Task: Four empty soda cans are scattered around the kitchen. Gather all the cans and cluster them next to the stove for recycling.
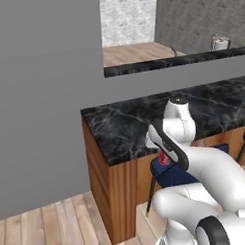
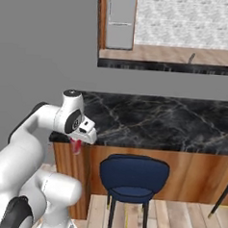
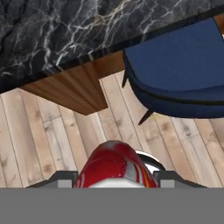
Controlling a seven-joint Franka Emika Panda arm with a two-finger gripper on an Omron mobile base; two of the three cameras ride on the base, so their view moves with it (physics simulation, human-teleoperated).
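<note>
Beside the counter's [image 2: 149, 121] front left corner, above the plank floor [image 3: 52, 135]: 1 red can [image 2: 75, 145], clamped between the gripper's [image 2: 76, 143] narrowed fingers and hanging clear of the counter edge. 1 blue stool [image 2: 133, 174] stands just right of it against the counter's wood front. In the hand view, the can [image 3: 114, 166] sits between the fingertips.
</note>
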